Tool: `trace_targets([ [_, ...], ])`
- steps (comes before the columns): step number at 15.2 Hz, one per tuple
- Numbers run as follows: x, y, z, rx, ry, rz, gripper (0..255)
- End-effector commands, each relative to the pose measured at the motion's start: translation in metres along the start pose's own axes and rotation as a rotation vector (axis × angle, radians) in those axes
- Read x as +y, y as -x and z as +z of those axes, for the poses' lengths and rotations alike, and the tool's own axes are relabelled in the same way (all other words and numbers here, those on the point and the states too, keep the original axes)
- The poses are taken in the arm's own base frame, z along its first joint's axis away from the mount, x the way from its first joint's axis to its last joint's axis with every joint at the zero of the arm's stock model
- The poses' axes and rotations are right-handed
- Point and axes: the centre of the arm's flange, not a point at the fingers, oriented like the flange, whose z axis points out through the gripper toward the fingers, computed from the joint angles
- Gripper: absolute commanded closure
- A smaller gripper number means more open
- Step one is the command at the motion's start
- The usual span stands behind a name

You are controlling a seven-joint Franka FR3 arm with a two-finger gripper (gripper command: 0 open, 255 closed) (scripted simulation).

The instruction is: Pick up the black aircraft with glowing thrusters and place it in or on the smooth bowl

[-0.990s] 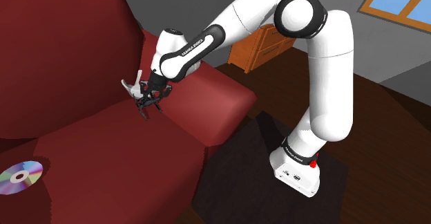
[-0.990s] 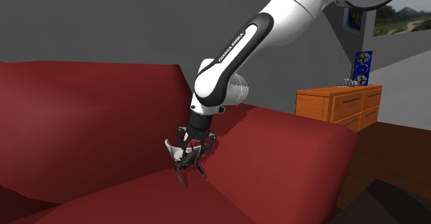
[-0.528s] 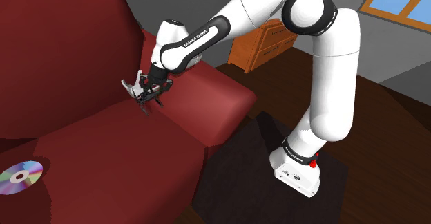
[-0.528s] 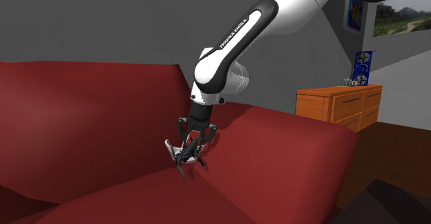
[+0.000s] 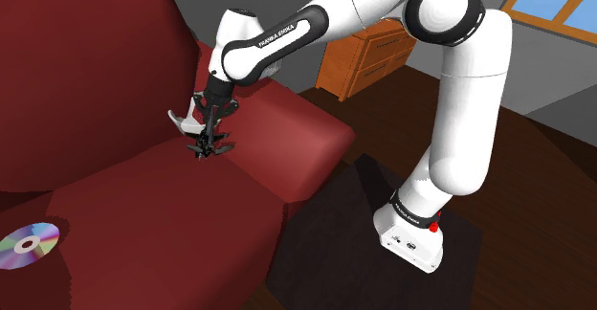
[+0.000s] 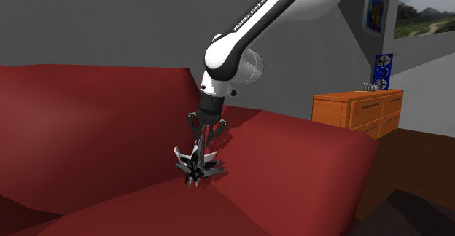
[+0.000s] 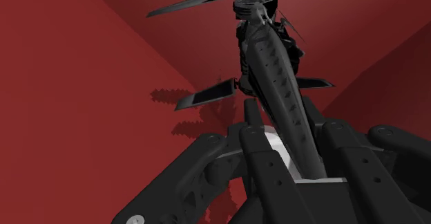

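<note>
The black aircraft (image 5: 207, 148) is a dark helicopter-like model with thin rotor blades, with a pale bowl beside it. It sits low over the red sofa seat (image 5: 143, 193), in the corner where backrest and armrest meet. My gripper (image 5: 209, 136) points straight down on it, its fingers shut around the slim fuselage. The second exterior view shows the gripper (image 6: 199, 153) upright over the aircraft (image 6: 195, 170). In the wrist view the fingers (image 7: 259, 157) clasp the aircraft (image 7: 273, 63) at its tail end. A shiny round disc (image 5: 29, 244) with a rainbow sheen lies far along the seat.
The sofa's backrest (image 5: 86, 69) rises behind the gripper and the armrest (image 5: 287, 141) runs beside it. An orange wooden dresser (image 5: 368, 59) stands beyond the armrest. My stand (image 5: 413, 236) sits on a dark floor.
The hand has swung from a tilt to pointing straight down over the aircraft, and its fingers have closed on the fuselage. The aircraft has stayed in the sofa corner.
</note>
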Motion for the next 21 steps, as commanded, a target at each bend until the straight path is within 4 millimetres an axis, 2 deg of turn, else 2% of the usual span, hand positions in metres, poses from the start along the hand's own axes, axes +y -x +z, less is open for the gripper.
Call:
trace_targets([
  [1,-0.002,-0.001,-0.009,0.000,0.000,0.000,255],
  [13,-0.017,-0.003,-0.070,0.000,0.000,0.000,255],
  [21,-0.037,-0.106,-0.078,0.000,0.000,0.000,255],
])
